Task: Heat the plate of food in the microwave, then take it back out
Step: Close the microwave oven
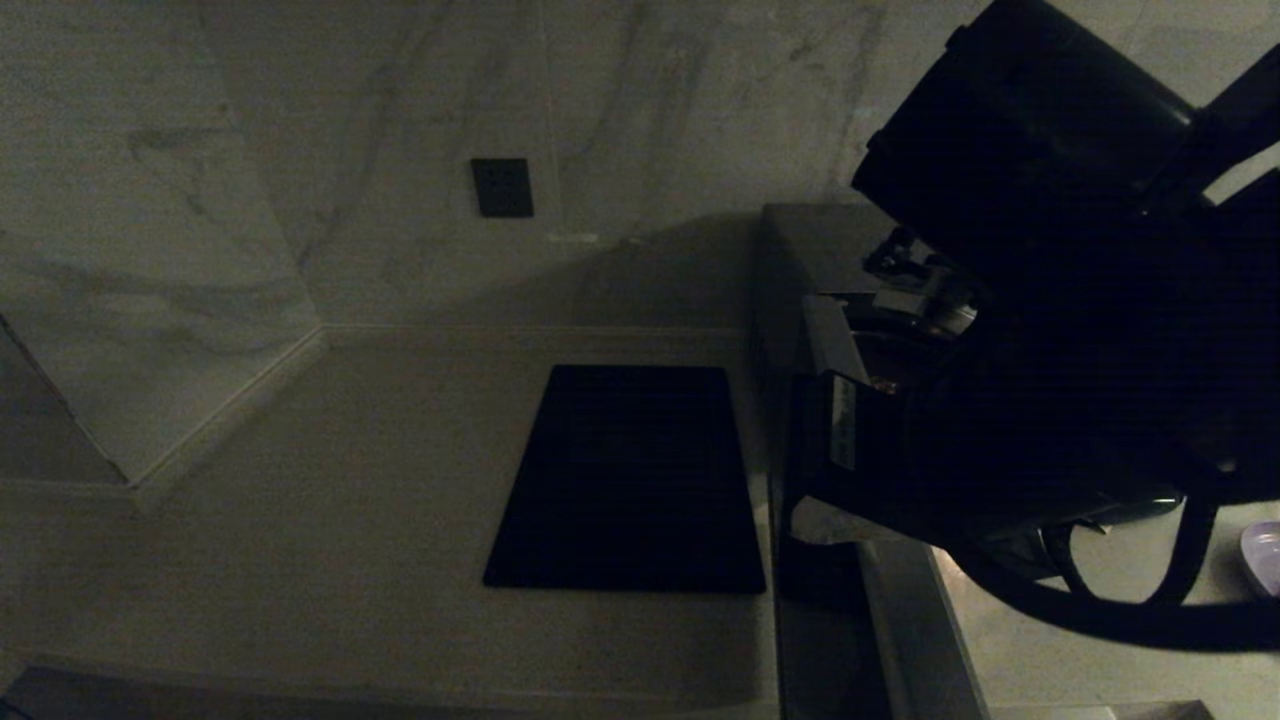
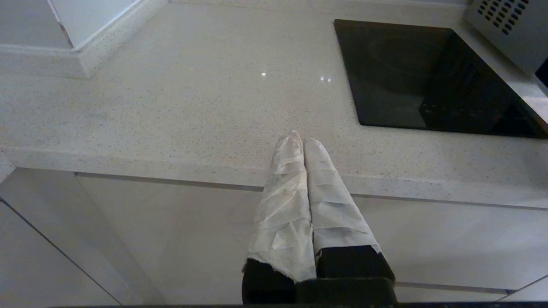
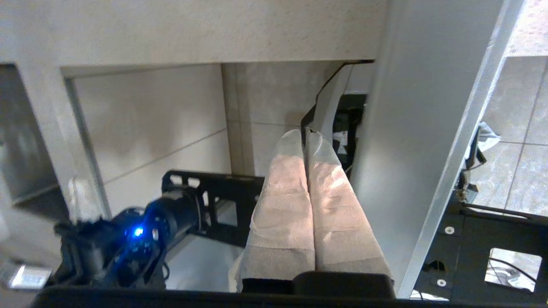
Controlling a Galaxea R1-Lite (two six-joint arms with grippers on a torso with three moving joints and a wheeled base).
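The microwave [image 1: 800, 270] stands on the counter to the right of the cooktop, mostly hidden behind my dark right arm; its vented grey corner [image 2: 509, 30] shows in the left wrist view. Its door looks swung out toward me, seen as a grey panel [image 3: 406, 149] with silver trim. My right gripper [image 3: 305, 133] is shut and empty, its tips beside that panel's edge. A sliver of the pale lilac plate [image 1: 1262, 555] shows at the far right of the head view; its food is out of sight. My left gripper [image 2: 302, 137] is shut and empty over the counter's front edge.
A flat black cooktop [image 1: 630, 480] lies in the pale speckled counter [image 2: 171, 107], left of the microwave. Marble walls form a corner at the back left. Below the counter edge are cabinet fronts [image 3: 150, 124] and my own black base frame [image 3: 222, 192].
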